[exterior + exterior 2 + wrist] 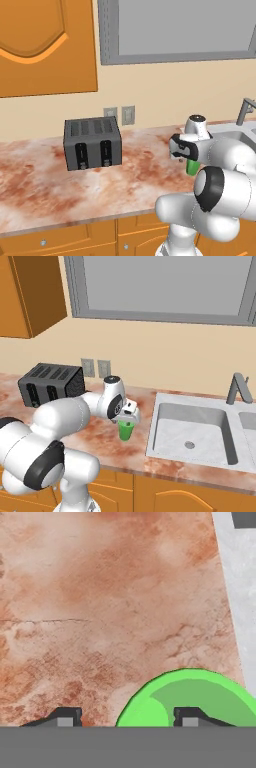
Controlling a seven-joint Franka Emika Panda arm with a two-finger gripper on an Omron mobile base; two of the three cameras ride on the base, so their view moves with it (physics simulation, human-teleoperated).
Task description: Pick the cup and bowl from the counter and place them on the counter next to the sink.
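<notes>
A bright green cup (126, 431) stands upright on the pink-and-rust counter (102, 448), a short way left of the sink (190, 428). My gripper (128, 419) hangs straight over the cup, pointing down. In the hand view the cup's rim (200, 692) shows from above. The gripper (126, 718) is open. One fingertip (187, 717) sits inside the cup's mouth, and the other fingertip (65, 717) stands clear outside its wall. In the left base view the cup (191, 167) peeks out below the hand (186, 150). The bowl is out of view.
A dark toaster (92, 142) stands at the back of the counter, left of the arm. The grey tap (237, 388) rises behind the sink. The sink's pale rim (235, 587) runs close beside the cup. Bare counter (50, 185) stretches left and forward.
</notes>
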